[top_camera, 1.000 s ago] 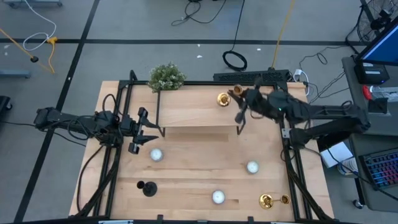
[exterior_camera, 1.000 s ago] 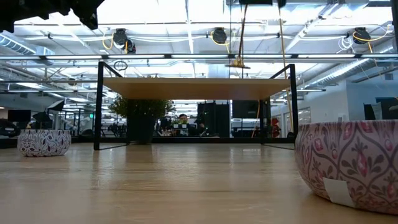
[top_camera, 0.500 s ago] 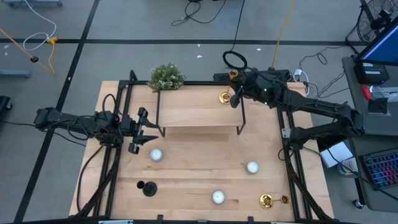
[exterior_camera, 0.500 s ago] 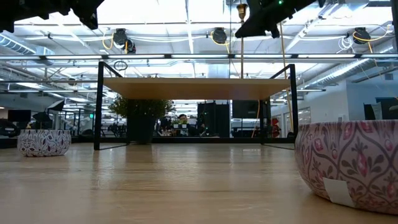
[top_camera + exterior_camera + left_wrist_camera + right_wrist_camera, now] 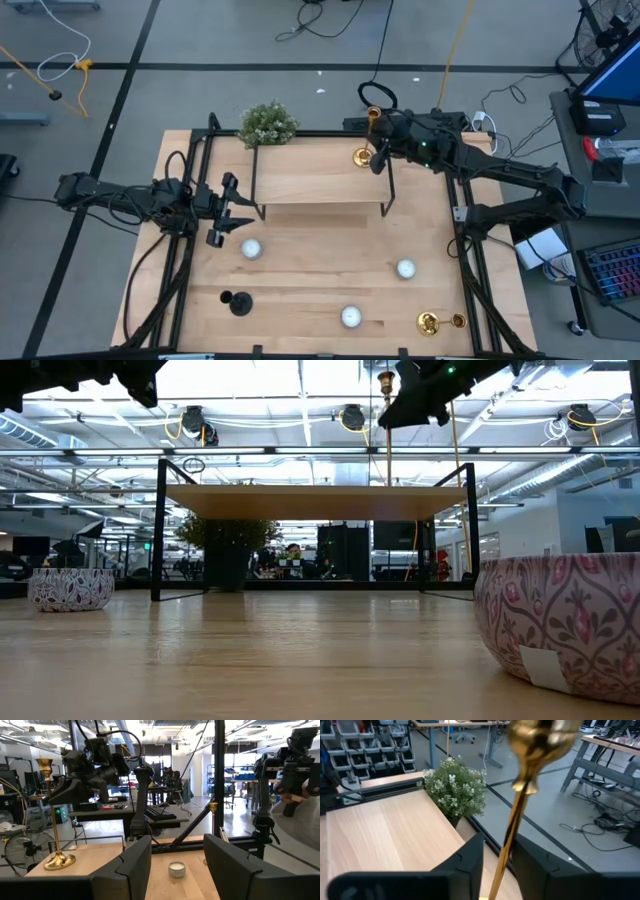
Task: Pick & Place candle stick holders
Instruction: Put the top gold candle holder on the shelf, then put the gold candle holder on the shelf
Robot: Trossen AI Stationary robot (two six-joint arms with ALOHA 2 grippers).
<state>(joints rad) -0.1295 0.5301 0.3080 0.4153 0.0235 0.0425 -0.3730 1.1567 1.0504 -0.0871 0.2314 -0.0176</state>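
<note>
The left gripper [image 5: 222, 222] is hovering over the left side of the table [image 5: 300, 290], just off the near left corner of the raised shelf [image 5: 318, 175], with its fingers [image 5: 132, 865] spread wide and holding nothing. Near it, a black candlestick [image 5: 238, 302] is standing toward the near left of the table, with a small round candle [image 5: 250, 249] lying between it and the shelf. A green plant [image 5: 268, 123] is sitting at the far left corner of the shelf. A gold candlestick [image 5: 54, 815] is standing upright on the far right part of the shelf, its round base [image 5: 361, 157] resting on the wood. The right gripper [image 5: 377, 150] is positioned around its thin stem [image 5: 506, 845], fingers [image 5: 465, 865] parted on either side and no longer pinching it. Another gold candlestick [image 5: 438, 322] is standing upright at the near right corner of the table.
</note>
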